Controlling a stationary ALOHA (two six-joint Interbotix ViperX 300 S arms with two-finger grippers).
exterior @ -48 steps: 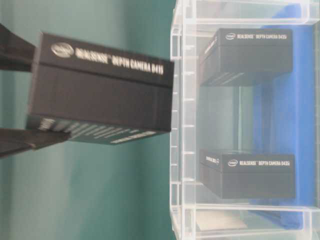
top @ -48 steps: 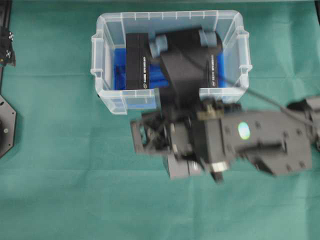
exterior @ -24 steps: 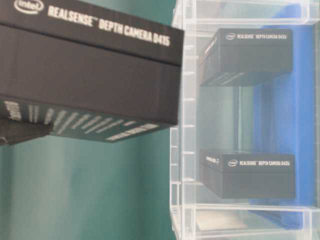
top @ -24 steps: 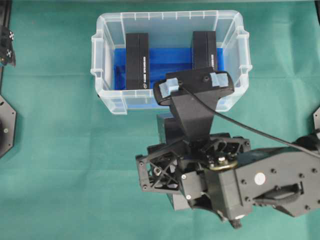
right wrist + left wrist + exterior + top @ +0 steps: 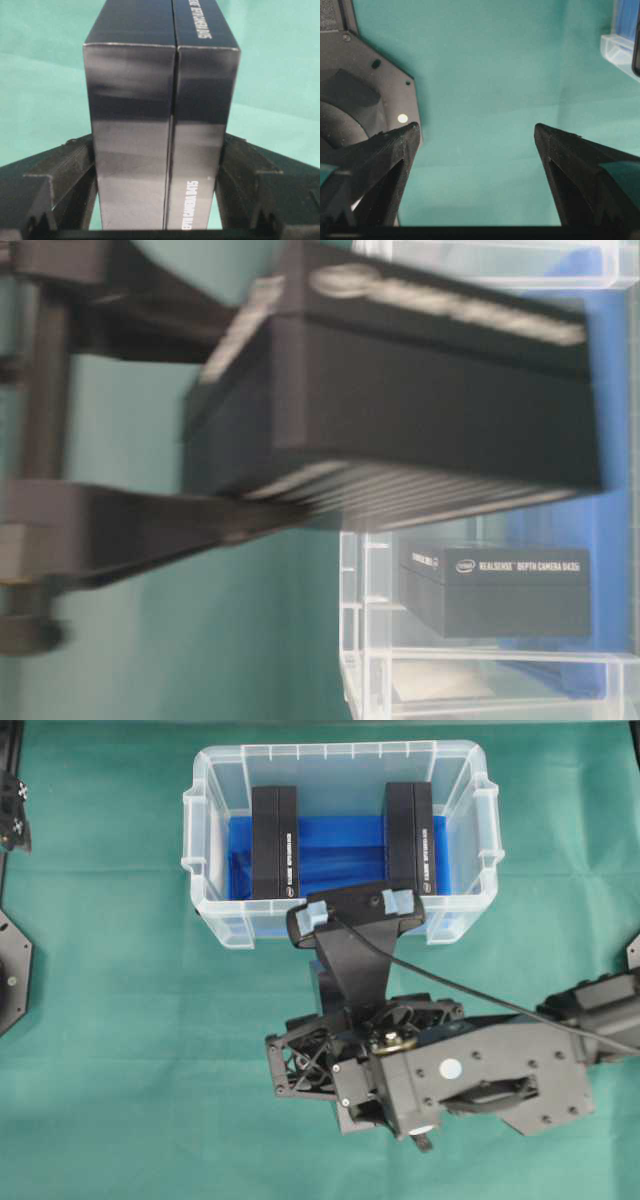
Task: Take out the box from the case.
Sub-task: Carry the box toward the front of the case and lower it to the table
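Beside the case point(image 5: 340, 765), over the green desk point(image 5: 120, 1070), a black box point(image 5: 160, 125) is held clamped between the fingers of the right pincer point(image 5: 157, 200); the grip is seen plainly in the right wrist view, a finger pressed to each broad face. From overhead the box is mostly hidden under the arm and its camera mount. The box is judged to be clear of the case and outside its rim, so the lifting-out step appears done and the carry is in hand. What the next move calls for, by this judgement: a bare patch of desk well away from the case wall, a lowering until the box rests, then a release.

Count: three boxes in all, one held, two point(image 5: 275, 840) point(image 5: 410, 835) standing on edge inside the case on the blue lining point(image 5: 335, 845), well apart. One case.

Left pincer point(image 5: 475, 135): fingers spread wide apart, nothing between them, cloth seen below.
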